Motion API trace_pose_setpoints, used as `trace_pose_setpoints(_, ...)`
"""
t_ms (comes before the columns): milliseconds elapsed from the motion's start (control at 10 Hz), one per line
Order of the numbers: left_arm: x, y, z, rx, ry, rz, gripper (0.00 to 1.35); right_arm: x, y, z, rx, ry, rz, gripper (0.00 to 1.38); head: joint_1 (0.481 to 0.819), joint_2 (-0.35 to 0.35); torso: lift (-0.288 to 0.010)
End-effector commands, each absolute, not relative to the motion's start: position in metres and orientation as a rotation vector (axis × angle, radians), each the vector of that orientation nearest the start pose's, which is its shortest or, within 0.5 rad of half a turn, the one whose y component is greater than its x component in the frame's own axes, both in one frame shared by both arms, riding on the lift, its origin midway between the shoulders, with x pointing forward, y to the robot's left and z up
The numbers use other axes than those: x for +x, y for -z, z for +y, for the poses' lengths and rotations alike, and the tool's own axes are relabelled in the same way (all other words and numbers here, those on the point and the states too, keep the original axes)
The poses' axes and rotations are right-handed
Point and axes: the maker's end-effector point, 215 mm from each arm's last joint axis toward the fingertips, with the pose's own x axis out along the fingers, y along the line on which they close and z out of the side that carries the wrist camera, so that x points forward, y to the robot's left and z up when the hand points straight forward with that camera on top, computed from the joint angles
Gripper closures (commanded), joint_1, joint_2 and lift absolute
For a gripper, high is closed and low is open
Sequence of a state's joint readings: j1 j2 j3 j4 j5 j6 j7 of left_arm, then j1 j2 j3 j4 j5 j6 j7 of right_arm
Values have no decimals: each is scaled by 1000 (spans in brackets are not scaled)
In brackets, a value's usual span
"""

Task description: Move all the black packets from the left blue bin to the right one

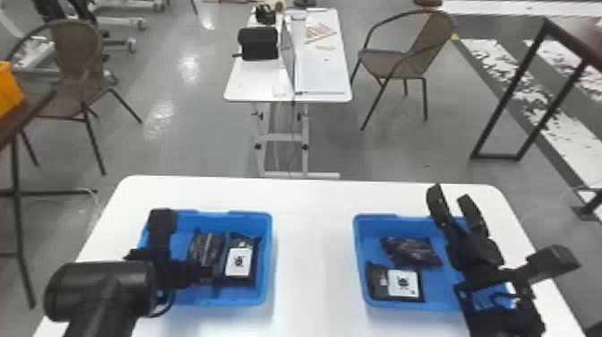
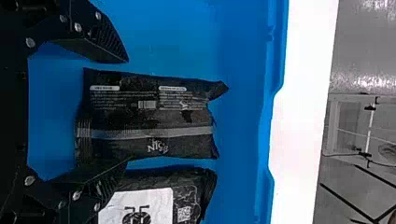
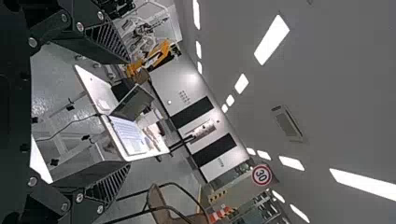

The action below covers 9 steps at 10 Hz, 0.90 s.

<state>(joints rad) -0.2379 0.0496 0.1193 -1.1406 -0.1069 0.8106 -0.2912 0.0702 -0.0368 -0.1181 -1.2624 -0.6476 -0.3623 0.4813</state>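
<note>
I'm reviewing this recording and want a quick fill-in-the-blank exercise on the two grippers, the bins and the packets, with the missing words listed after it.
The left gripper is at the ____ blue bin.
The number of black packets held by the right gripper is ____.
In the right blue bin, one black packet bears a ____ label.
Across both bins, ____ black packets can be seen.

Missing words: left; zero; white; four.

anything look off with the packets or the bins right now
Nothing looks spilled or damaged. One mild oddity: in the right bin, the far packet lies askew and rumpled and shows no white label, while the near packet lies straighter, label up.
</note>
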Motion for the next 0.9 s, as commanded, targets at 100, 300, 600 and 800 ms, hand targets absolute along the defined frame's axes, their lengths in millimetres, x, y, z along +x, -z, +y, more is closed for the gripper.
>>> trace_pose_setpoints(100, 515, 627, 260, -115, 157, 969, 915, 532, 400, -286, 541, -130, -157, 275, 695, -22, 0)
trace_pose_setpoints(300, 525, 608, 251, -148, 250, 903, 1207, 533, 401, -282, 549, -137, -151, 275, 695, -32, 0)
trace_pose_setpoints(600, 529, 542, 239, -160, 434, 647, 1207, 533, 398, -268, 569, -172, -153, 275, 695, -37, 0)
trace_pose_setpoints(800, 520, 501, 204, -191, 601, 511, 1207, 534, 394, -251, 588, -235, -149, 275, 695, -41, 0)
